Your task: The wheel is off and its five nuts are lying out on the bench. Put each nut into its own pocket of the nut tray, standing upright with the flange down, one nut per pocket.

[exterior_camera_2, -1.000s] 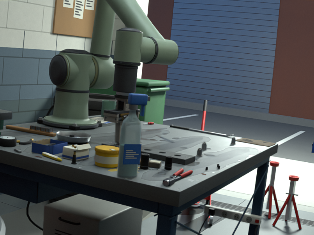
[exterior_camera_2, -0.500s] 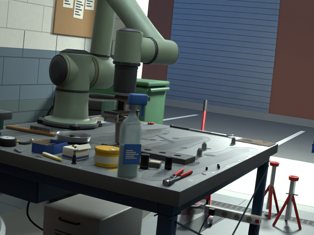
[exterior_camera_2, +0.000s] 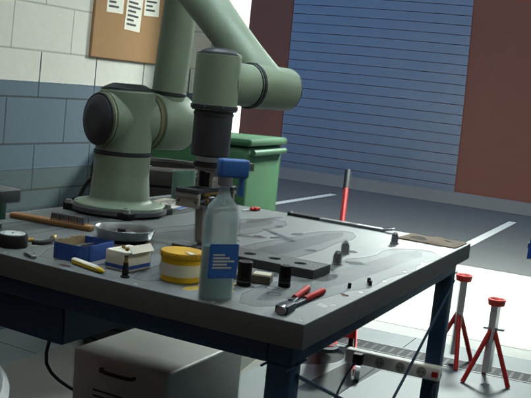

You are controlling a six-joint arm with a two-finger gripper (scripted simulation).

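A wheel nut sits in the grip of my gripper (exterior_camera_2: 199,238), though the spray bottle (exterior_camera_2: 219,233) in front hides it and the fingertips. The gripper hangs low over the left end of the dark nut tray (exterior_camera_2: 283,260), which lies flat mid-bench with round pockets showing. Two grey nuts (exterior_camera_2: 341,253) stand upright on the bench just right of the tray. A third nut (exterior_camera_2: 394,239) stands near the far right edge.
Behind the bench stands a green bin (exterior_camera_2: 257,169); the arm's base (exterior_camera_2: 122,171) is on the bench, at its back left. A yellow tin (exterior_camera_2: 180,264), two black sockets (exterior_camera_2: 244,273), a metal dish (exterior_camera_2: 124,231), small boxes and red-handled pliers (exterior_camera_2: 300,299) crowd the front left and middle.
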